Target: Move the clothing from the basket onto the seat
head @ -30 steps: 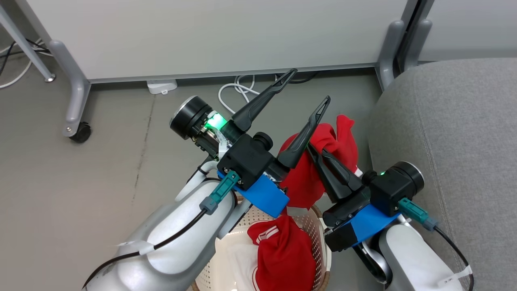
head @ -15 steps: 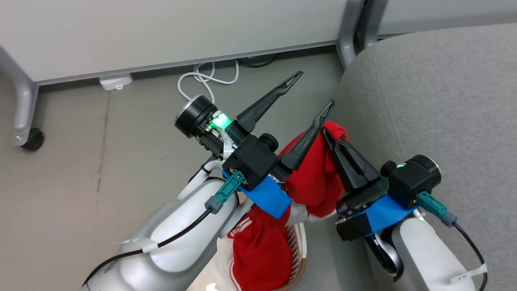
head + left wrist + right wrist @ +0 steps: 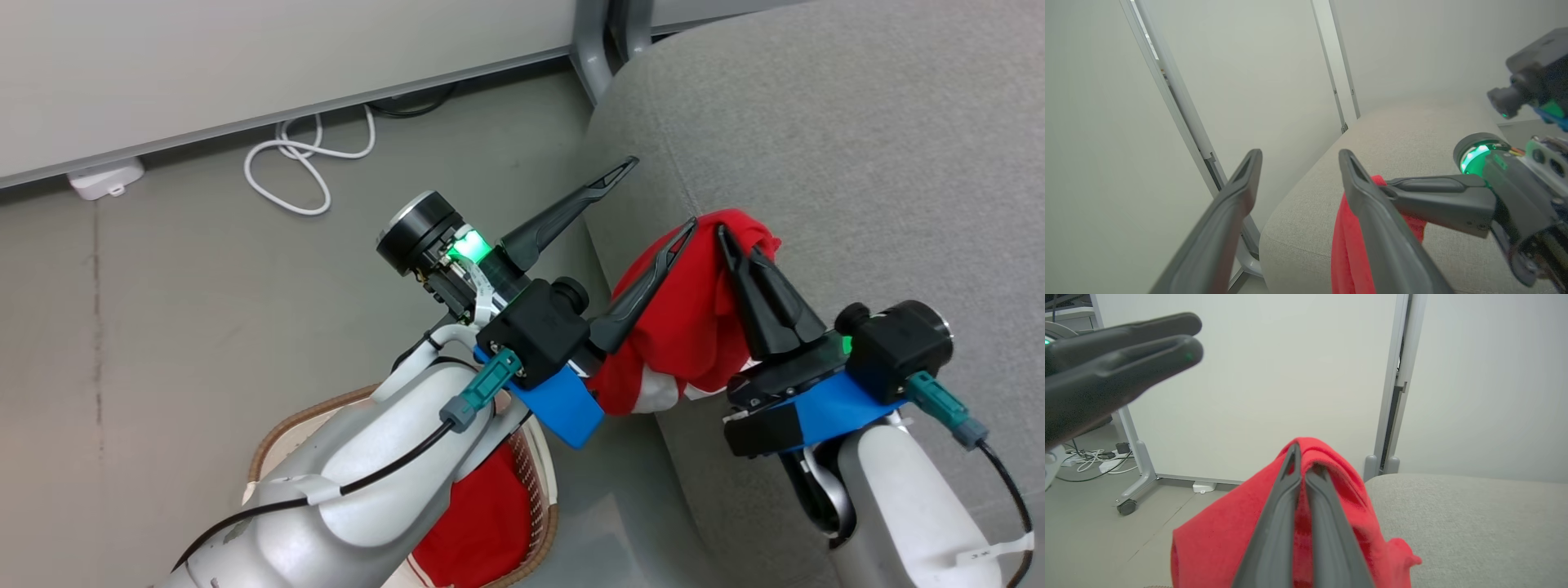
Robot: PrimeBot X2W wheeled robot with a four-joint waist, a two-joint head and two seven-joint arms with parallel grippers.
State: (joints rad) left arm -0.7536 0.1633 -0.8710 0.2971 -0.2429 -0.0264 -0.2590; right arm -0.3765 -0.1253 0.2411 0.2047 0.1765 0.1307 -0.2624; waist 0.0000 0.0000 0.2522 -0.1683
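Head view: I'm carrying a garment over the seat edge — right gripper pinching it, left gripper spread, empty — next, I reckon, reaching farther in before releasing.

The basket was mostly buried under the left arm and chopped by the bottom edge, same with the red garment inside. In the right wrist view the left gripper's fingers were plainly visible.

Over the large light grey fabric sofa cushion room lay open, though the spread left gripper crowded its edge.
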